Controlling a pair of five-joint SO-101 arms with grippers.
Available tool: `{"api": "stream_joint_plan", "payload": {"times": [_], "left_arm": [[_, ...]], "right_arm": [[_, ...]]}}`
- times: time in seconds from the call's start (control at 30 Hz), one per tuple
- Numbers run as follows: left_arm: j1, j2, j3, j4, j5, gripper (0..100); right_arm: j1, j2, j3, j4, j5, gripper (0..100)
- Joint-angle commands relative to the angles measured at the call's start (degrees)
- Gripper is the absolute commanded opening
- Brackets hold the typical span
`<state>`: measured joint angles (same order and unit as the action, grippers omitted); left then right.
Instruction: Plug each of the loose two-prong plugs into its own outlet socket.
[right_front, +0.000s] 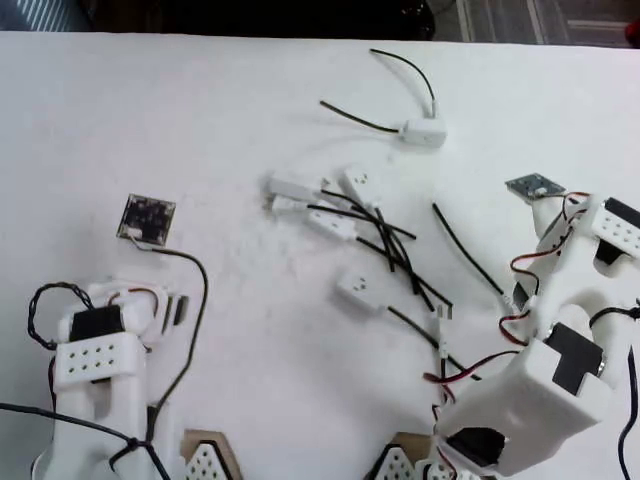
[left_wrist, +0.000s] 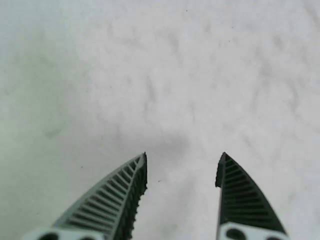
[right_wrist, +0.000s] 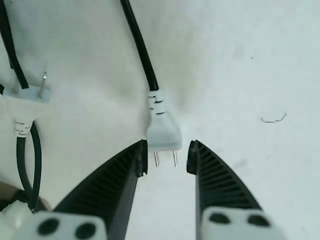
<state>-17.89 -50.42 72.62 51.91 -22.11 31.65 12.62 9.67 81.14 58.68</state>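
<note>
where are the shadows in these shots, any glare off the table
Left wrist view: a soft grey shadow on the white table just ahead of the open left gripper. Right wrist view: faint shade beside the white two-prong plug at the tips of the open right gripper. High view: even light, no glare spots.
</note>
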Motion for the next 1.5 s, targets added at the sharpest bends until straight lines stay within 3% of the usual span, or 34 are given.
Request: {"api": "stream_joint_plan", "payload": {"times": [0.0, 0.23, 0.53, 0.7, 0.87, 1.13, 1.47], "left_arm": [[-0.04, -1.27, 0.00, -0.88, -0.26, 23], [-0.04, -1.27, 0.00, -0.79, -0.26, 23], [-0.04, -1.27, 0.00, -0.79, -0.26, 23], [-0.04, -1.27, 0.00, -0.79, -0.26, 23], [-0.04, -1.27, 0.00, -0.79, -0.26, 23], [-0.04, -1.27, 0.00, -0.79, -0.26, 23], [-0.13, -1.27, 0.00, -0.70, -0.26, 23]], "right_arm": [[0.84, -1.89, -1.41, 0.31, -0.44, 13.0], [1.89, 6.29, -1.49, -6.29, -0.44, 12.7], [0.75, 4.88, -1.49, 2.42, -0.53, 12.7], [0.75, 4.79, -1.05, 2.59, -0.62, 12.2], [0.75, 4.79, -1.05, 2.59, -0.62, 1.4], [0.04, 4.70, 1.32, 2.86, -0.70, 7.8], [-1.10, 4.18, 2.29, 2.77, -0.79, 1.8]]}}
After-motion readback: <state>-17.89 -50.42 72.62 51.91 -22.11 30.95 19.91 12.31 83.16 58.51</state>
